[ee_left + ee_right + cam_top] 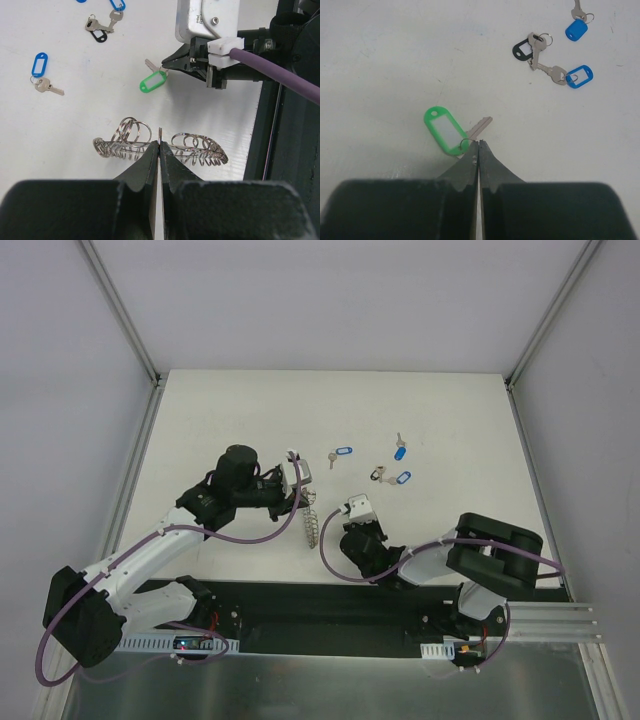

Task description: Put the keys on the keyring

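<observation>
Keyring is clamped edge-on by the fully closed left gripper. Green-tagged key is pinched at its loop by the closed right gripper, near the keyring, not touching.

Left claw closed, right claw closed

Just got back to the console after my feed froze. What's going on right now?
The left gripper is shut on the keyring, holding it on edge above the table. The right gripper is pinched on the green-tagged key nearby, which is not yet threaded. The other keys lie loose farther out.
</observation>
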Controlling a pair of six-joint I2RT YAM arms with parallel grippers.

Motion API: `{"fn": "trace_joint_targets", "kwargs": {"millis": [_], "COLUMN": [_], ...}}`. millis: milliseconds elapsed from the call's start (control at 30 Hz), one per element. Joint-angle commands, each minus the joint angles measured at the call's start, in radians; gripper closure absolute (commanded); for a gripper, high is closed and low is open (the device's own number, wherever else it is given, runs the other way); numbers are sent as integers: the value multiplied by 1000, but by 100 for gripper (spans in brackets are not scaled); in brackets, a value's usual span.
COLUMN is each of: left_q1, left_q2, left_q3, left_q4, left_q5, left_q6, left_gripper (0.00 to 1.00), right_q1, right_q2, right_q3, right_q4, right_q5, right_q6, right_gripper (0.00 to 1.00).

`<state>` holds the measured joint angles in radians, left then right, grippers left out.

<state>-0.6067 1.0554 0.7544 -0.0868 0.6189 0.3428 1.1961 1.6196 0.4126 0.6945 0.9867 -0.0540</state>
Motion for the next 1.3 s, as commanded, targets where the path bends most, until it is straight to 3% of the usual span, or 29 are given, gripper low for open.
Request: {"fn": "trace_joint_targets", "kwargs": {"millis": [0,167,467,533,700,833,967,1200,1267], "left_q1": [7,7,7,7,7,7,7,7,7], "left_q2": [-31,-28,-32,-35,-38,-38,-38,-35,-38], "left_q3": [-3,-3,-1,-3,0,-1,-1,-1,-1], "left_q4": [48,50,48,50,50,50,50,50,50], "left_q5": [2,4,5,7,10,12,10,13,13], "left_q6": [-16,-16,-16,-16,-19,-19,-19,-19,-19], "left_gripper": [100,100,100,100,100,100,100,100,100], "right_q1": [8,16,30,27,-55,-186,-354,-639,-671], "right_q2": [17,2,-151,-240,-383,-472,-512,-428,-399], "right_q3": [-15,-37,-34,-8,96,133,156,189,216], "right_q4": [122,122,-79,-223,-595,-725,-803,-805,-803], "right_q5": [33,21,-8,-22,-218,-425,-746,-1131,-1224], "right_q6": [-4,20,126,132,175,178,161,132,128], "right_gripper": [98,90,59,48,37,36,37,48,51]}}
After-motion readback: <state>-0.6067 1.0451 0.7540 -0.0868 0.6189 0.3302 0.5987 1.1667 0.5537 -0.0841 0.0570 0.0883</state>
